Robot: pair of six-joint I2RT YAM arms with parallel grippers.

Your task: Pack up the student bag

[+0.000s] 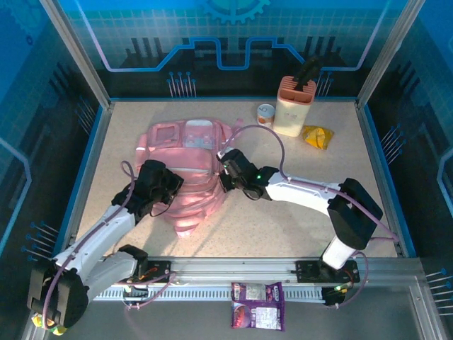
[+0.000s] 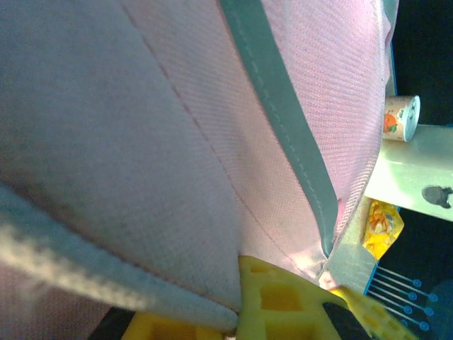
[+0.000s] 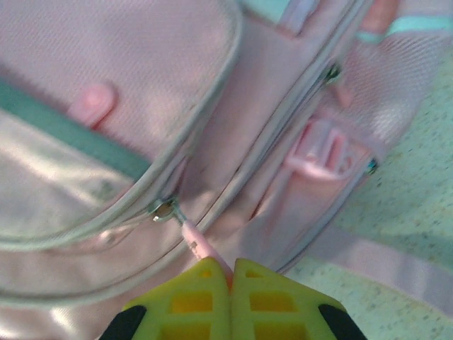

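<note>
The student bag point(image 1: 185, 164), a soft pink backpack, lies flat on the left half of the table. My left gripper point(image 1: 167, 188) sits on its lower left side. In the left wrist view the yellow fingers point(image 2: 283, 301) are shut on a fold of the bag's pink fabric point(image 2: 212, 127). My right gripper point(image 1: 225, 176) is at the bag's right edge. In the right wrist view this gripper point(image 3: 231, 273) is shut on a pink zipper pull point(image 3: 200, 246), which hangs from a metal slider point(image 3: 164, 210) on the curved zip of the bag point(image 3: 141, 64).
A cream holder with a pink top point(image 1: 294, 106) stands at the back right, with a small can point(image 1: 265, 115) to its left and a yellow packet point(image 1: 317, 136) to its right. A purple packet point(image 1: 257, 306) lies on the near rail.
</note>
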